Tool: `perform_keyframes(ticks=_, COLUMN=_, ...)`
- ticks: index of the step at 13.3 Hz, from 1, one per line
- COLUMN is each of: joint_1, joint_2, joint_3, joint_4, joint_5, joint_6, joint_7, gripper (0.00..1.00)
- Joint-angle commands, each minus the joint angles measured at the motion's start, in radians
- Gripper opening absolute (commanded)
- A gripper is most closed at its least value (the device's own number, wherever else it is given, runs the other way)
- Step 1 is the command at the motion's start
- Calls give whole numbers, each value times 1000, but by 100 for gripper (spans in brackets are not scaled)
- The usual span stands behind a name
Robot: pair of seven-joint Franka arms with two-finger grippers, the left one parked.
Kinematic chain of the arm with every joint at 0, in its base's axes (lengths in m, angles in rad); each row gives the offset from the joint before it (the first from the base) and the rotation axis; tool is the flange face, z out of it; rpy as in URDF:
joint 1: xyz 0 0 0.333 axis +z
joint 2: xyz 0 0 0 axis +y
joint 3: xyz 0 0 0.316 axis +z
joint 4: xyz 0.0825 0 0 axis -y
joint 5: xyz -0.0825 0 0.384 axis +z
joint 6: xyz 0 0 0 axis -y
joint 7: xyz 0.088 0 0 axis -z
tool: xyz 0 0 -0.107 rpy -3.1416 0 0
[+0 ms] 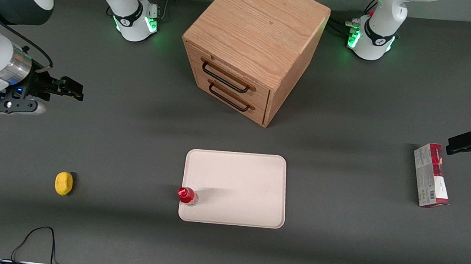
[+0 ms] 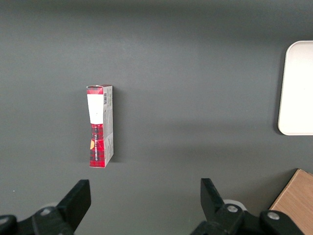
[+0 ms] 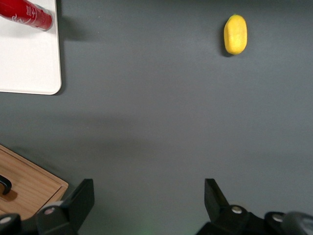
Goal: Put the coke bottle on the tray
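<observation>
The coke bottle (image 1: 187, 195), small with a red cap and red label, stands upright on the cream-white tray (image 1: 239, 180), at the tray's edge on the working arm's side, near the corner closest to the front camera. It also shows in the right wrist view (image 3: 27, 14) on the tray (image 3: 29, 63). My right gripper (image 1: 74, 89) is open and empty, held above the bare table toward the working arm's end, well away from the tray. Its fingers (image 3: 78, 200) are spread wide over the grey table.
A wooden two-drawer cabinet (image 1: 251, 46) stands farther from the front camera than the tray. A yellow lemon-like lump (image 1: 63, 183) lies toward the working arm's end. A red-and-grey carton (image 1: 431, 175) lies toward the parked arm's end. A black cable (image 1: 38, 238) lies near the table's front edge.
</observation>
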Motion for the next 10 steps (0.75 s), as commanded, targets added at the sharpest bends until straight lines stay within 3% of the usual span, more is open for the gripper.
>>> perform_keyframes(ticks=1, joint_1=-111, joint_2=-5, joint_3=50, joint_4=49, joint_5=19, joint_6=-87, joint_7=-59, gripper=100)
perform_keyframes(ticks=2, joint_1=-222, joint_2=2, joint_3=187, joint_4=71, joint_5=19, joint_6=-95, joint_7=-50, gripper=100)
perform_keyframes(ticks=3, joint_1=-263, joint_2=5, joint_3=238, joint_4=81, joint_5=17, joint_6=-104, joint_7=-54, gripper=100)
perform_keyframes(ticks=10, joint_1=-257, joint_2=4, joint_3=240, joint_4=92, joint_5=19, joint_6=-148, joint_7=-53, gripper=100)
